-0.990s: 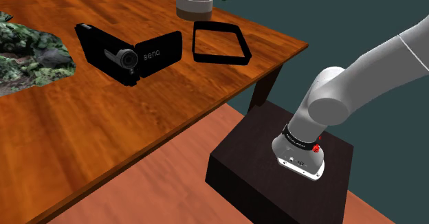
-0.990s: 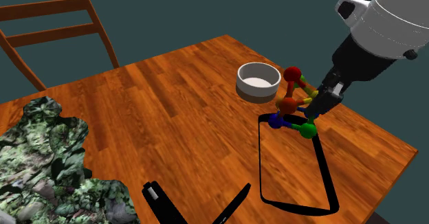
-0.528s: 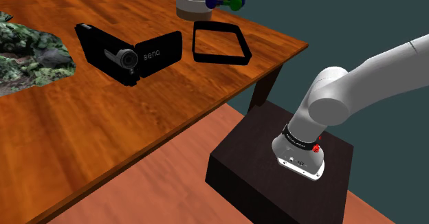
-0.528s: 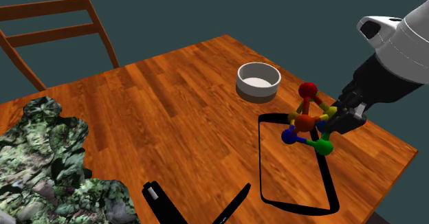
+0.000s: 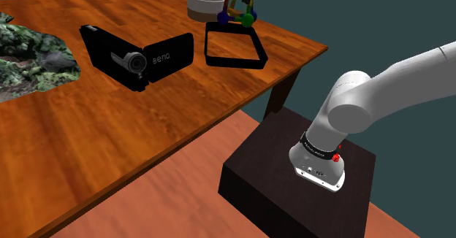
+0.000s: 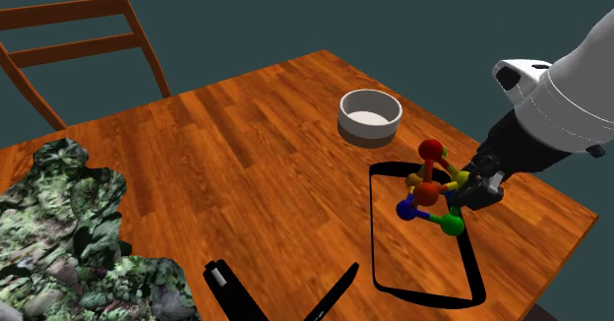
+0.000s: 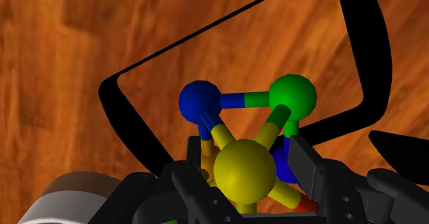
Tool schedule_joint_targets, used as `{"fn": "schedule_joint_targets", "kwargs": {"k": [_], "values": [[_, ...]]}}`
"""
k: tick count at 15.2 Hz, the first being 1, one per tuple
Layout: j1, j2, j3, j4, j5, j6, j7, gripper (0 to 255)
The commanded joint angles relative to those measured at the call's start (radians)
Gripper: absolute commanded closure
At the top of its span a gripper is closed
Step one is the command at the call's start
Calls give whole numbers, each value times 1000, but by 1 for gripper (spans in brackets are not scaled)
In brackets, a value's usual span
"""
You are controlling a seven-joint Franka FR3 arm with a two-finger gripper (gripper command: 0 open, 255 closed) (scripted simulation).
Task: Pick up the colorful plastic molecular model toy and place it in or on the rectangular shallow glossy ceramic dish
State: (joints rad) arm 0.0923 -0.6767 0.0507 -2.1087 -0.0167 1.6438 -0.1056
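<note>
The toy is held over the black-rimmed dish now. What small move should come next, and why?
Probably lower the tool straight down. It is shut on the toy, which hangs within the outline of the dish, at the end near the bowl, and seems not yet to rest there.

Flat, even light leaves the desk (image 5: 109, 127) bright, with hardly any cast shadows. Wood grain smears in the wrist view. The backdrop (image 5: 365, 10) is dim toward the shoulder view's twelve o'clock.

Table (image 6: 246, 142): polished wood, visible grain. Molecular model (image 7: 246, 169): smooth, faintly glossy balls and rods, plastic-looking. Dish (image 6: 376, 230): glossy, with a black rim and a wood-coloured middle.
</note>
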Motion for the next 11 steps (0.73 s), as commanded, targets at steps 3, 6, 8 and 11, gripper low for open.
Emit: {"fn": "schedule_joint_targets", "kwargs": {"k": [3,6,8,11], "values": [[1,-22,0,-72,1,51,1,255],[1,-30,0,-102,1,73,2,255],[1,-30,0,-102,1,73,2,255],[1,-30,0,-102,1,73,2,255]]}}
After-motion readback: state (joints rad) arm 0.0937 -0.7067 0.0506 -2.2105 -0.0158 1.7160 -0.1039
